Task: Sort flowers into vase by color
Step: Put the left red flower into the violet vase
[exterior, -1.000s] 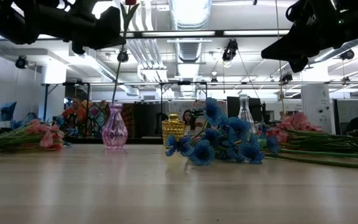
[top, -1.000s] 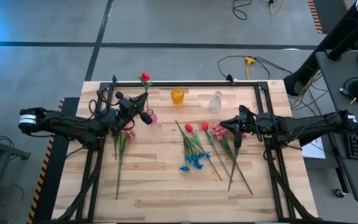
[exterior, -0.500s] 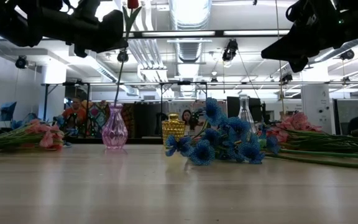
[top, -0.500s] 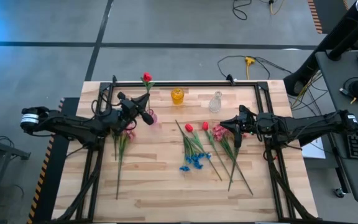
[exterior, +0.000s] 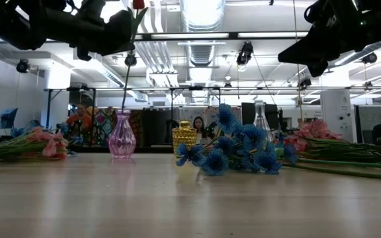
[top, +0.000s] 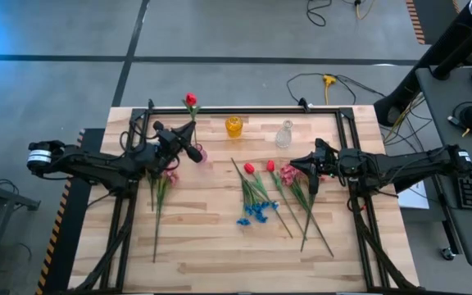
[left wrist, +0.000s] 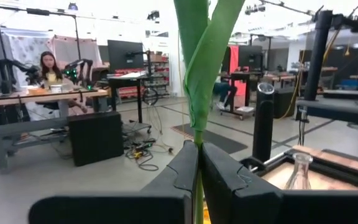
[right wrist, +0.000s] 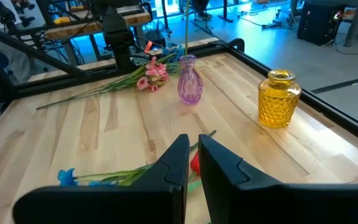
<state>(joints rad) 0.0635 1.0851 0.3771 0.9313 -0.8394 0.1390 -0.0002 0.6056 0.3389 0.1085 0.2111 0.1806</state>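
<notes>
Flowers: sorted only in part; most lie flat on the table point(top: 220, 238), one is held upright over a vase.
Red tulip, held point(top: 191, 100): its stem runs down into the pink vase point(top: 200, 154); in the low view the bud sits at the top edge, partly cut off point(exterior: 138, 4), and the stem drops into the vase neck point(exterior: 122, 133).
Left gripper point(top: 188, 150): raised over the pink vase, fingers clenched on the tulip's stem; the left wrist view shows the dark fingers point(left wrist: 182, 174) pressed together with green stem and leaf point(left wrist: 202, 56) rising between them.
Right gripper point(top: 299, 166): hanging above the pink blooms right of centre; fingers point(right wrist: 178, 163) drawn close, a narrow slit between them, nothing visibly gripped.
Pink blooms, left bunch point(top: 164, 177): lying on the table, heads partly hidden under the left arm; stems trail toward the near edge.
Red tulips, loose point(top: 250, 168): two buds side by side at mid-table, stems crossing those of the neighbouring flowers.
Blue blooms point(top: 256, 211): on the table just in front of the red buds; they block the middle of the low view point(exterior: 233, 149).
Pink blooms, right bunch point(top: 288, 173): heads beneath the right gripper, long stems angled to the near right.
Yellow vase point(top: 233, 126): far side, holds no flowers.
Clear vase point(top: 283, 134): right of the yellow one, hard to make out against the wood.
</notes>
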